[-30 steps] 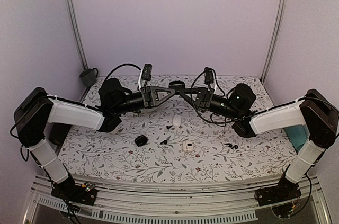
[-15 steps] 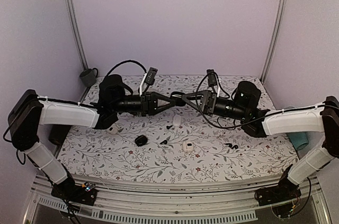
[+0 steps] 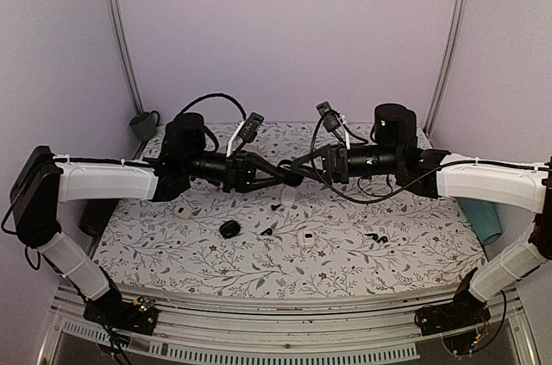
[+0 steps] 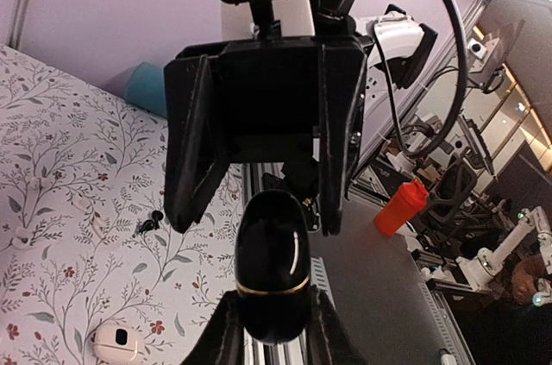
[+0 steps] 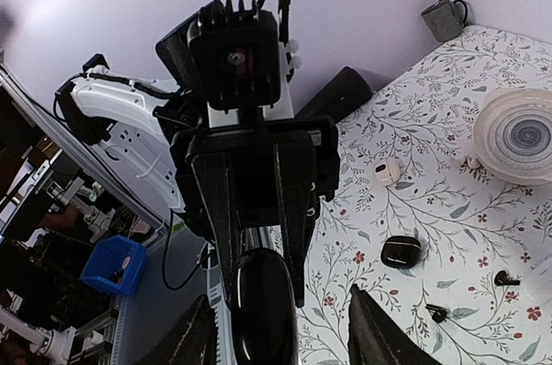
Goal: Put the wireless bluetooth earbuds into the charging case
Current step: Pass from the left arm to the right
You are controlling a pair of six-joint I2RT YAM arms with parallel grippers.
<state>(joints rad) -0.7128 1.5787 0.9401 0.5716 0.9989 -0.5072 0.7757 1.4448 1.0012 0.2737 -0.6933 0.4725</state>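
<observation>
My left gripper is shut on a glossy black charging case with a gold seam and holds it closed, in the air above the table's middle. My right gripper faces it head-on, jaws open on either side of the case's far end, not gripping. Its fingers show in the left wrist view. Tiny black earbuds lie on the floral cloth: one, another, and a pair to the right, the pair also in the left wrist view.
A second black case lies on the cloth, with small white cases around it. A white disc sits at the back. A dark cup stands back left, a teal object at the right edge.
Both arms have stretched out. The grippers stay nose to nose at the centre, with the black case between them, now slightly lower.
</observation>
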